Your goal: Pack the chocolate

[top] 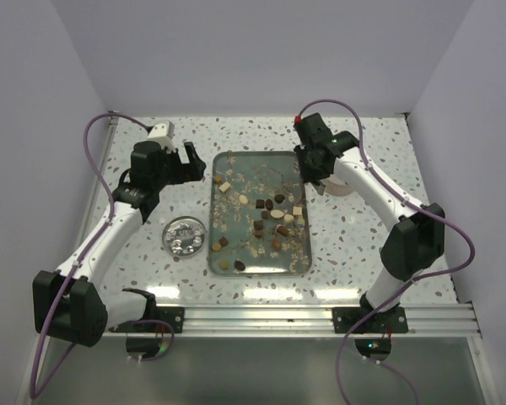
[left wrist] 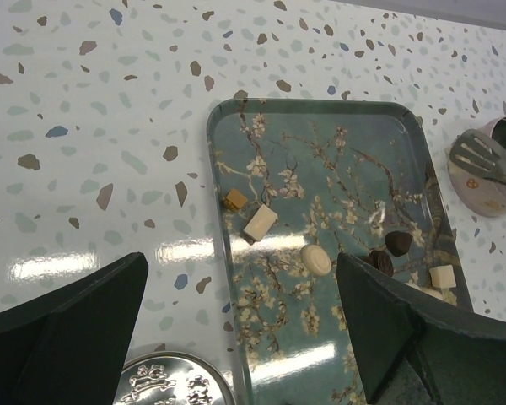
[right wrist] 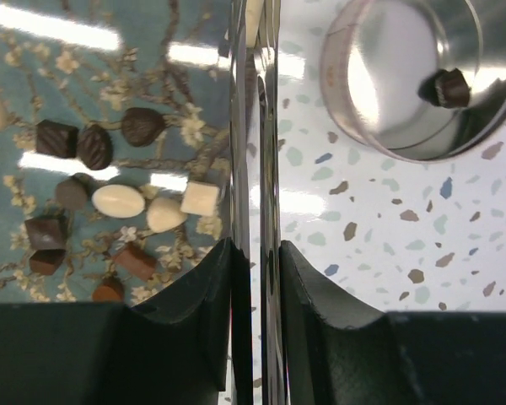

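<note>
The chocolate (top: 270, 215), dark brown and cream bite-sized pieces, lies scattered on a teal flowered tray (top: 236, 160). My right gripper (top: 318, 173) hangs over the tray's right edge, shut on a pair of silver tongs (right wrist: 255, 126) whose two blades run up between its fingers (right wrist: 308, 278). One dark chocolate piece (right wrist: 449, 87) lies inside a round shiny bowl (right wrist: 354, 93) just right of the tray. My left gripper (top: 190, 163) hovers wide open over the table just left of the tray, with nothing between its fingers (left wrist: 388, 312); a cream square (left wrist: 260, 222) and a cream oval (left wrist: 315, 259) lie ahead of it.
A round silver dish (top: 186, 236) holding shiny embossed pieces sits on the speckled table left of the tray. Pale blossoms are printed on the tray. White walls close in the table on three sides.
</note>
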